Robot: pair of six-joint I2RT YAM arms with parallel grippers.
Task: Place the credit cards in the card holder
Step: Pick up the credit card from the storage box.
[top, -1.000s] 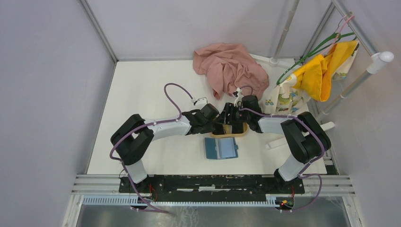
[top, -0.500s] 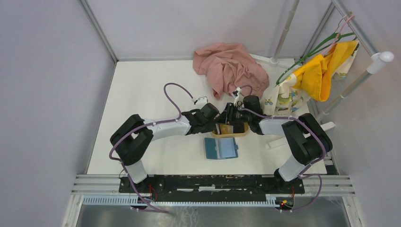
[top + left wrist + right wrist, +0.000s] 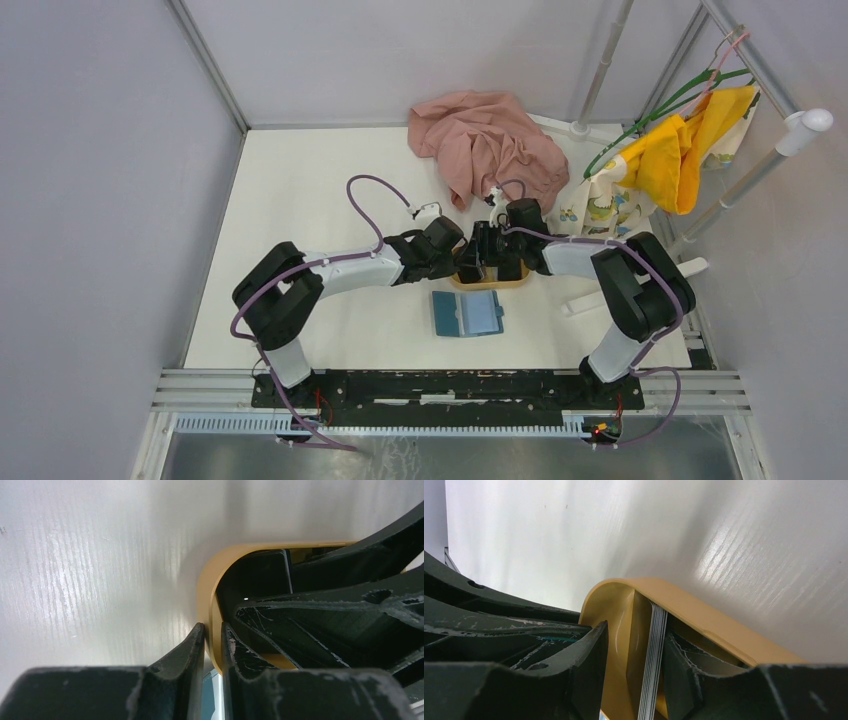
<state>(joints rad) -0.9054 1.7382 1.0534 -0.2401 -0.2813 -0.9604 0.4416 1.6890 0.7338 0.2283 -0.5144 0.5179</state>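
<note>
I'm looking down on the white table (image 3: pixel 300 200), and everything I call out is placed from the wooden tray (image 3: pixel 490 284) near its middle.

Both arms are folded in low towards that tray. The left arm (image 3: pixel 350 268) reaches in flat from the tray's left, elbow back by the near edge. The right arm (image 3: pixel 600 262) comes in from the tray's right, bent sharply at the elbow, and the two wrists nearly meet over the tray.

Beyond the tray is a crumpled pink cloth (image 3: pixel 487 140), close to the right wrist. To the tray's right, a rack with a yellow cloth (image 3: pixel 690 150) crowds the right arm. The bare room is to the tray's left and far left.

The card holder (image 3: pixel 467 313) lies open and flat just on the near side of the tray, apart from both grippers.

The credit cards (image 3: pixel 654 655) stand on edge as a stack inside the tray, against its curved wall.

The left gripper (image 3: pixel 212 627) is pinching the tray's rim, one finger outside the wall and one inside. The right gripper (image 3: pixel 636 640) has its jaws spread astride the stack, with a gap showing on one side.
</note>
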